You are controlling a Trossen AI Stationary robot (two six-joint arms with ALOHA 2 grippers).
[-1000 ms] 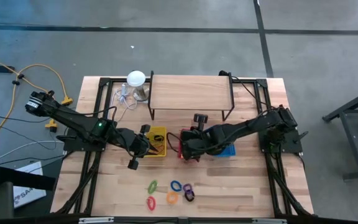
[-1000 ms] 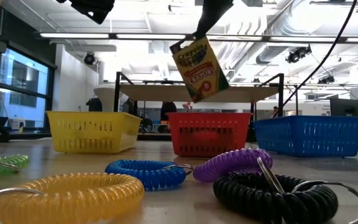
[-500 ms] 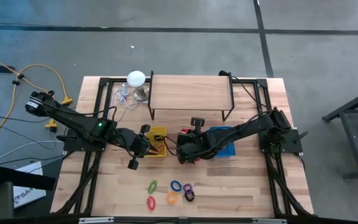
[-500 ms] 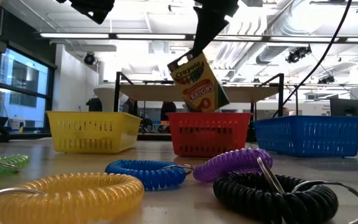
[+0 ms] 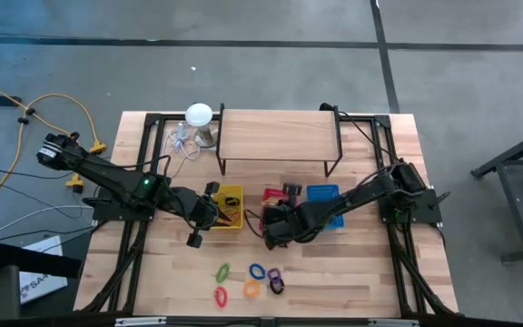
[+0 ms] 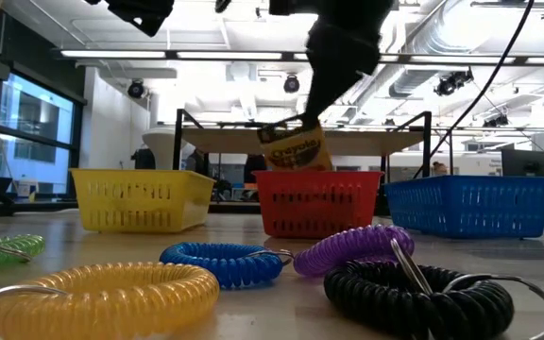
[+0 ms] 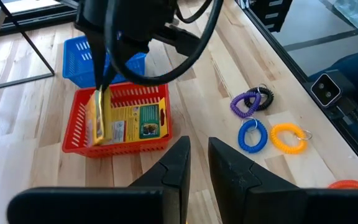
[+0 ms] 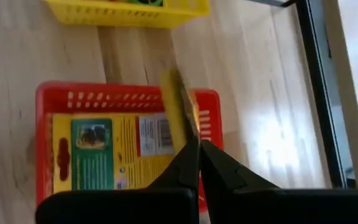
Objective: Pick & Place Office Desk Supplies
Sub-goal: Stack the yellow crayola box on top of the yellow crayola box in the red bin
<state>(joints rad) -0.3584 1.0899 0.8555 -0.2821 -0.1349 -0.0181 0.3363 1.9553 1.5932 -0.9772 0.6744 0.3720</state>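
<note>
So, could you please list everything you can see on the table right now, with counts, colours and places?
Red basket: one, middle of the basket row, with a crayon box lying flat inside.
Held crayon box: one, yellow and green, edge-on, being lowered into the red basket.
Yellow basket: one, left of the red one, some items inside.
Blue basket: one, right of the red one.
Coil wrist bands: six near the front edge; green, red, blue, orange, purple and black show from above.
Wooden shelf: one, light wood on a black frame, at the back.
White round-topped object: one, back left, with a cable.
Left gripper: hovering by the yellow basket, holding nothing.
Right gripper: shut on the held crayon box.
</note>
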